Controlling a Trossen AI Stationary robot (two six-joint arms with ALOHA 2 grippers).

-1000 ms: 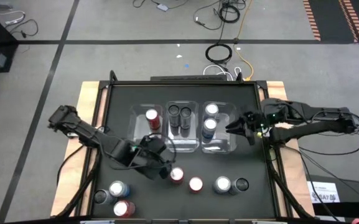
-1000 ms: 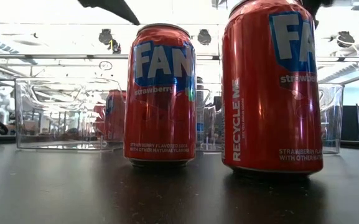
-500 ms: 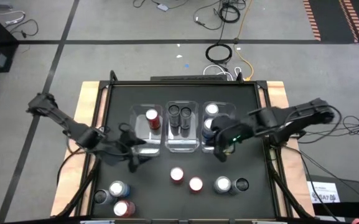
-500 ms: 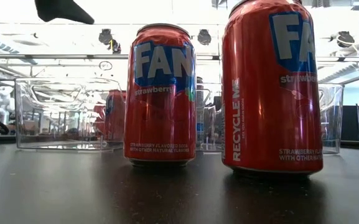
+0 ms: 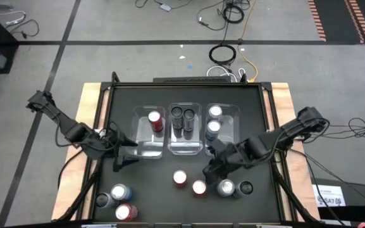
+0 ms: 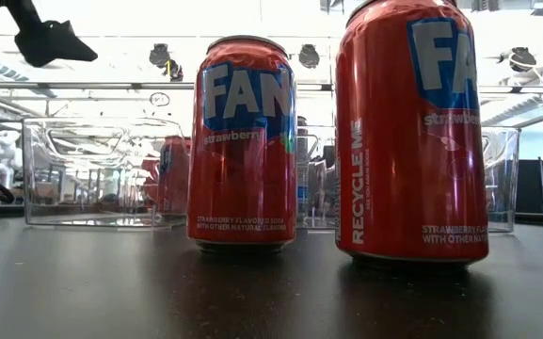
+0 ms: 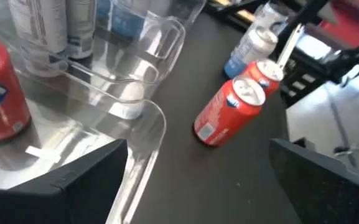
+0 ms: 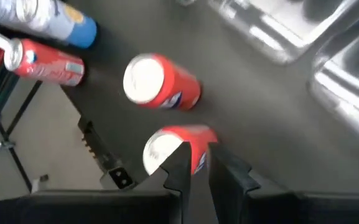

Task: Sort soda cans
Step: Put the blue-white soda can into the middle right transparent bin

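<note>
Two red soda cans (image 5: 180,178) (image 5: 199,187) stand upright near the table's front middle, with a silver-blue can (image 5: 226,187) and a dark can (image 5: 245,187) to their right. My right gripper (image 5: 209,171) hovers above the red pair, shut and holding nothing. In the right wrist view its fingertips (image 8: 196,148) point down at one red can's top (image 8: 159,152). My left gripper (image 5: 122,158) stands open at the table's left, beside the left bin (image 5: 139,147). Its fingers (image 7: 198,186) are wide apart and hold nothing.
Three clear bins stand in a row at mid-table. The left (image 5: 136,130) holds a red can, the middle (image 5: 183,142) two dark cans, the right (image 5: 231,142) two silver-blue cans. Three more cans (image 5: 120,192) cluster at the near left corner.
My left gripper has drawn back from beside the red cans toward the table's left edge, staying open. My right gripper has swung from the right bin's side toward the near edge and now tips down over the red cans. The cans have kept still.
</note>
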